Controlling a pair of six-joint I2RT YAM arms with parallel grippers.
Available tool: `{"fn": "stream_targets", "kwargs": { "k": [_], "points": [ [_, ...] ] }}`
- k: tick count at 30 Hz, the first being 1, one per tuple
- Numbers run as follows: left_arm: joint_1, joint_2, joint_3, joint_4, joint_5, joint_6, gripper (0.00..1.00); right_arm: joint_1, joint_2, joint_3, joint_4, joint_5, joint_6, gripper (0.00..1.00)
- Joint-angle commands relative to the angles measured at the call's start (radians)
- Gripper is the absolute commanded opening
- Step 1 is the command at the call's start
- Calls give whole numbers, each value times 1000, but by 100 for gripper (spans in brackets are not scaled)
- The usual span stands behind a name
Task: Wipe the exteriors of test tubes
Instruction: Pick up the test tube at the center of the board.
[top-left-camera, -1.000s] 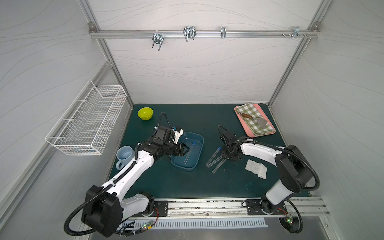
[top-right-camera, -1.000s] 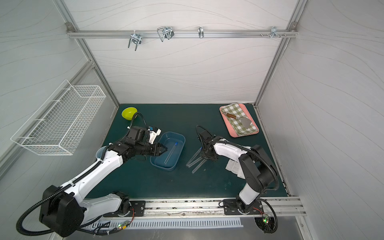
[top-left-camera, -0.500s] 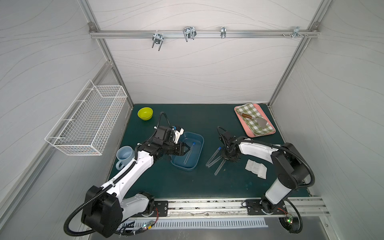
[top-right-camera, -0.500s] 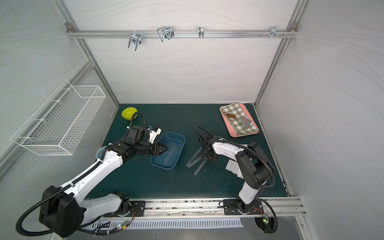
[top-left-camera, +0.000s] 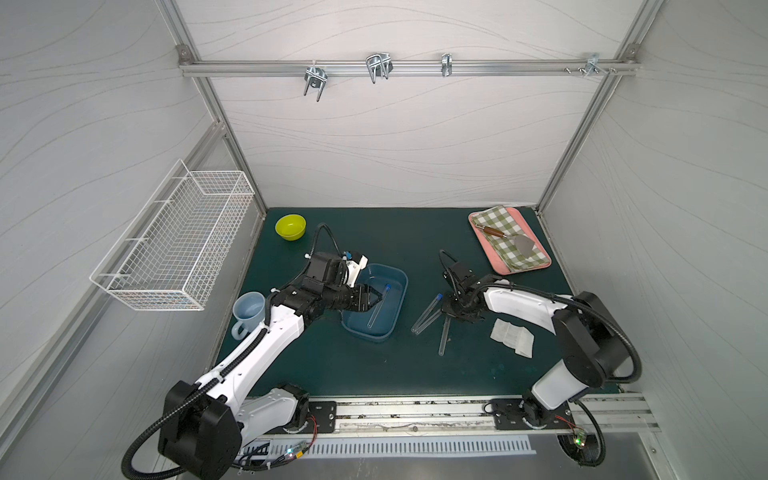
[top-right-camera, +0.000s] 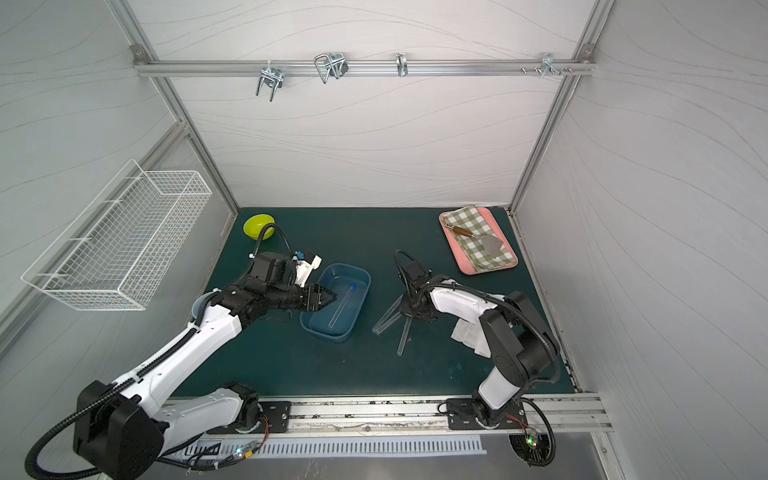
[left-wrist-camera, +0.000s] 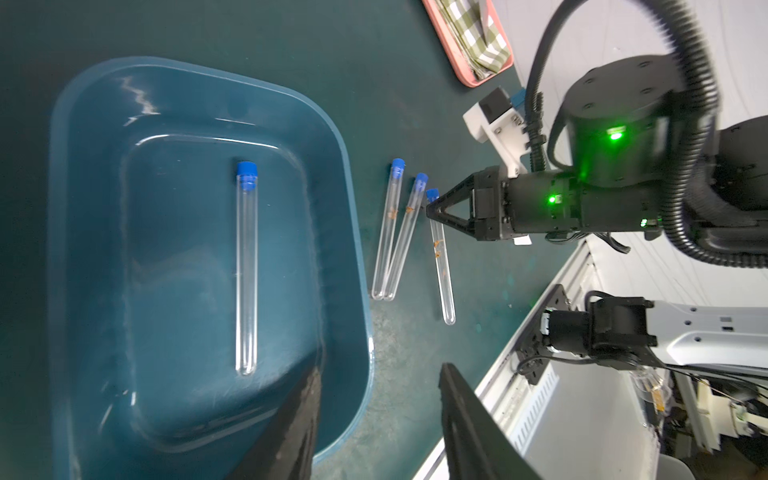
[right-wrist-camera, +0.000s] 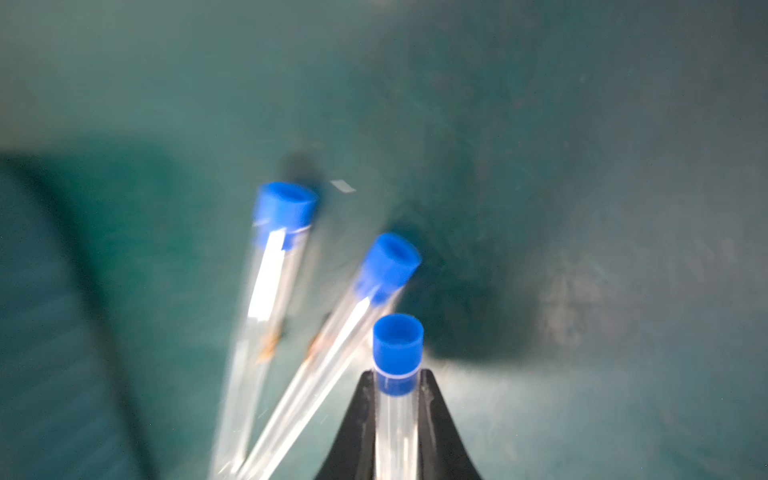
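One clear, blue-capped test tube (left-wrist-camera: 246, 266) lies inside the blue tray (top-left-camera: 397, 286). Two more test tubes (left-wrist-camera: 390, 237) lie side by side on the green mat, their round ends touching. A further test tube (top-left-camera: 444, 338) lies apart from them, and my right gripper (right-wrist-camera: 397, 376) is shut on it just below its cap; both top views show this gripper (top-right-camera: 409, 311) low on the mat. My left gripper (left-wrist-camera: 378, 370) stands open and empty over the tray's near rim, beside the tube in it (top-left-camera: 377, 305).
A folded white wipe (top-left-camera: 511, 337) lies right of the right gripper. At the back right stands a pink tray (top-left-camera: 478, 239) with a checked cloth and a brown-handled tool. A yellow bowl (top-left-camera: 290, 227), a blue mug (top-left-camera: 248, 309) and a wire basket (top-left-camera: 174, 249) are on the left.
The right gripper's jaws have closed onto the tube below its cap, and that tube has swung away from the other two. The left arm has hardly moved.
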Motion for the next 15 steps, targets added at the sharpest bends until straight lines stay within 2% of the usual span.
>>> {"fn": "stream_targets", "kwargs": {
  "k": [1,4,9,15],
  "points": [
    [-31,-18,-7,51,75,-40,50,-16,-140,2,25,-43,-35,15],
    [-85,-11,-18,114,107,-77,52,-53,-249,-9,49,-94,-57,15],
    [-153,20,-67,346,165,-212,53,-104,-381,-11,100,-173,-87,15],
    [-269,83,4,376,170,-164,56,-117,-444,7,157,-244,-94,16]
  ]
}}
